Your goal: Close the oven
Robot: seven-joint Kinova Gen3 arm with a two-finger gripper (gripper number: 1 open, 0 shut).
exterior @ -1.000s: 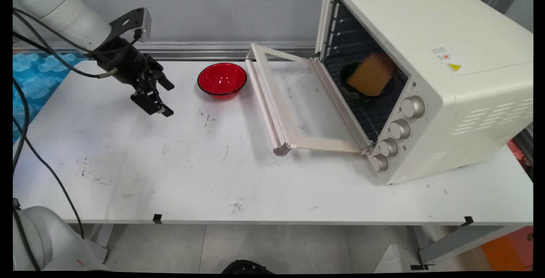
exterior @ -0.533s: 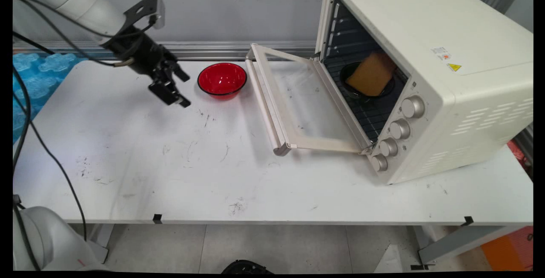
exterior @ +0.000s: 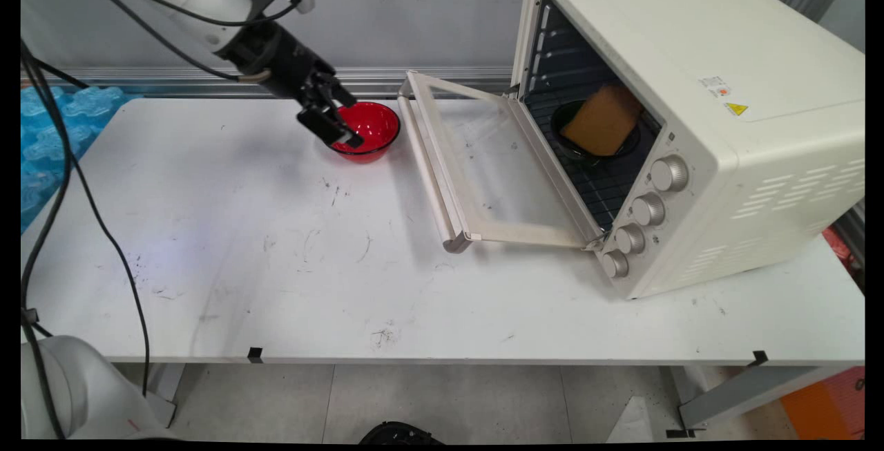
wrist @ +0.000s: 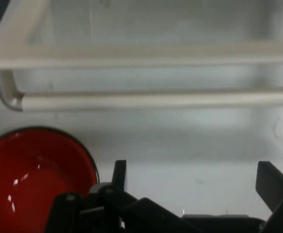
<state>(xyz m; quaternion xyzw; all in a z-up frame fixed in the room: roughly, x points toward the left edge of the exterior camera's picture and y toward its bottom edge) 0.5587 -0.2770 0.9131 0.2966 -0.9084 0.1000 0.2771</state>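
Note:
My black gripper (exterior: 347,121) hangs open and holds nothing, just above the left part of a red bowl (exterior: 376,123) at the back of the white table (exterior: 276,264). In the hand view the red bowl (wrist: 30,182) lies at the lower left, beside the left fingertip (wrist: 119,174). The gripper (wrist: 195,183) itself is over bare table there. Beyond it runs the handle (wrist: 146,100) of the oven's lowered door. The cream toaster oven (exterior: 690,92) stands at the right with its glass door (exterior: 483,161) folded down onto the table. Inside it, a yellow-brown block (exterior: 604,121) rests in a black dish (exterior: 570,141).
Four knobs (exterior: 642,213) run down the oven's front corner. Blue textured matting (exterior: 41,133) lies off the table's left edge. Black cables (exterior: 83,181) hang from the arm over the table's left side. A metal rail (exterior: 373,80) runs along the wall behind the bowl.
The gripper has moved right and towards the wall, from the table's left side to just over the red bowl. It stays open. The bowl and the oven have not moved.

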